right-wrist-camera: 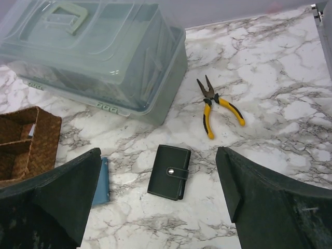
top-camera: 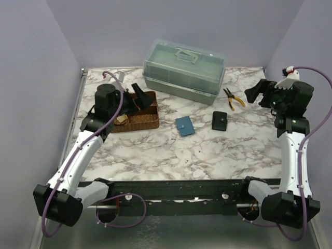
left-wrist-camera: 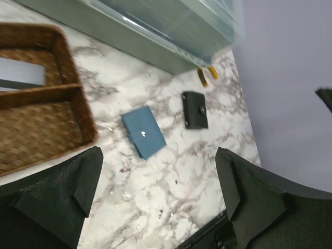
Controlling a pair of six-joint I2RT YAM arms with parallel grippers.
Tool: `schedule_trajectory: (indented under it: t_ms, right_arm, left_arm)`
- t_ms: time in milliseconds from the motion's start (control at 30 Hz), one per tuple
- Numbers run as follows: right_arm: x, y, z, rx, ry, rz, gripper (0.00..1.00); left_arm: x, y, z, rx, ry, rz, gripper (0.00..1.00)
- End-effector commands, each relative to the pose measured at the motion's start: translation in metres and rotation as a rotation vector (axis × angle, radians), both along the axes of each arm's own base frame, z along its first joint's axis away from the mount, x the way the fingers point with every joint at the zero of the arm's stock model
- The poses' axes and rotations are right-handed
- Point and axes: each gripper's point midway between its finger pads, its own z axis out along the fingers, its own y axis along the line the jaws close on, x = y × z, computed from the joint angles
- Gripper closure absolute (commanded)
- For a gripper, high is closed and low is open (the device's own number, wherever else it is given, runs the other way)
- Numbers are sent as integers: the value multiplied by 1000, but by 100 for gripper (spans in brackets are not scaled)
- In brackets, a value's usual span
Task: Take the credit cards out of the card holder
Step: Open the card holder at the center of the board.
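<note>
Card holder: teal-blue, folded shut with its snap tab fastened, it lay flat on the marble table near the centre.
Left gripper: jaws spread wide and holding nothing, it hung over the wicker basket. The card holder lay at about 4 o'clock from it, well apart.
Left wrist view: the card holder sat between the two dark fingers and beyond them, toward 12 o'clock, untouched.
Right gripper: jaws also spread wide and empty, it was raised above the table's right edge. The card holder lay at about 8 o'clock from it, well apart.
Right wrist view: only one edge of the card holder showed beside the left finger.
Black wallet: closed, at 3 o'clock of the card holder, apart from it.
Pliers: yellow-handled, at 1 o'clock of the black wallet.
Storage case: translucent green, lid shut, at 12 o'clock of the card holder.
</note>
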Motion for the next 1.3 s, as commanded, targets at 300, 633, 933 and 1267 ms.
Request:
schedule_trajectory:
  t_ms: [300, 633, 933, 1267]
  right_arm:
    - [-16, 70, -16, 4, -97, 516, 0]
    - [-40, 106, -88, 203, 26, 884, 0]
    - [-41, 104, -100, 199, 57, 862, 0]
    - [-40, 102, -101, 190, 71, 827, 0]
  left_arm:
    - [-47, -97, -33, 115, 53, -123, 1]
    - [-43, -157, -82, 23, 79, -68, 1]
    - [-6, -175, -172, 164, 207, 80, 8]
    - [22, -176, -234, 201, 358, 65, 24]
